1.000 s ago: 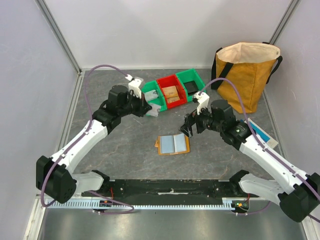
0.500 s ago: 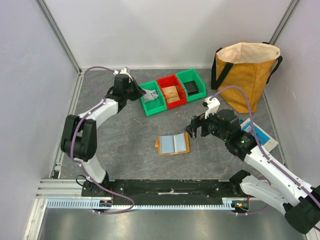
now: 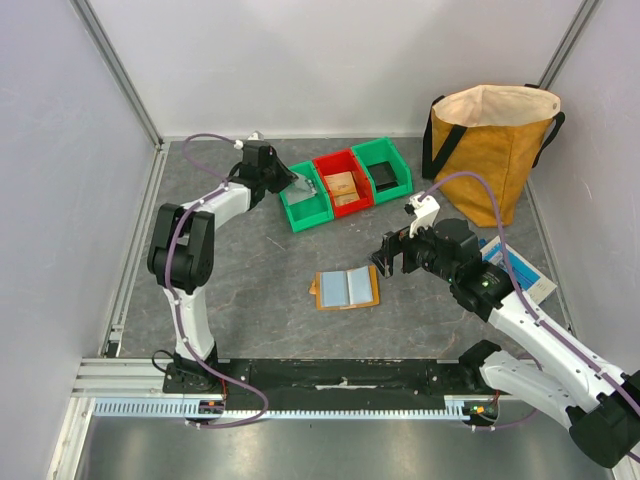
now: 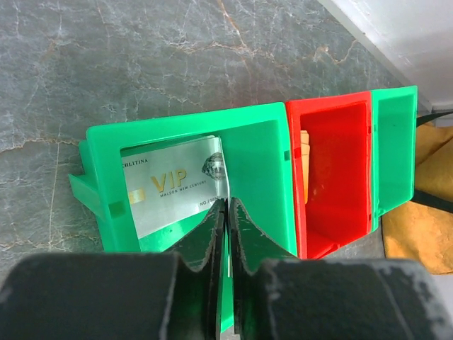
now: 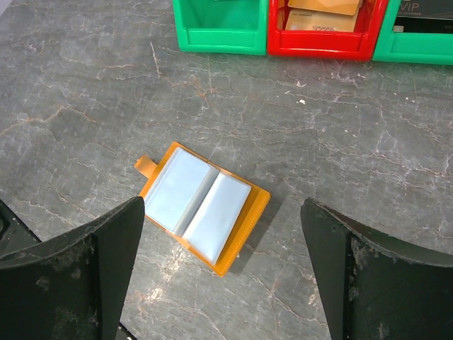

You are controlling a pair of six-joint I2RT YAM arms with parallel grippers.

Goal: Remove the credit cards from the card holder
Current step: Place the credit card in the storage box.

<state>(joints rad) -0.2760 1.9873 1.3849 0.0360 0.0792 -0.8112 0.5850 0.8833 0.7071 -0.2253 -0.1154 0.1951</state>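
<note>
The worktop [image 5: 368, 156] is marbled grey with pale veins. The card holder [image 5: 204, 207] is coloured tan-orange outside, pale blue inside. The red bin [image 4: 333, 180] is flanked by green bins [image 4: 258, 152]; left of it, a silvery credit card [image 4: 173, 185] is lettered in gold.

Open on the table [image 3: 250, 300], card holder [image 3: 346, 288]. Behind it, row of three bins [image 3: 352, 208]; over the leftmost, credit card [image 4: 177, 185] pinched in the left gripper [image 4: 226, 207]. Just right of the holder, right gripper [image 3: 383, 262]; farther right, flat box [image 3: 522, 268]; behind-right, bag [image 3: 495, 150].
</note>
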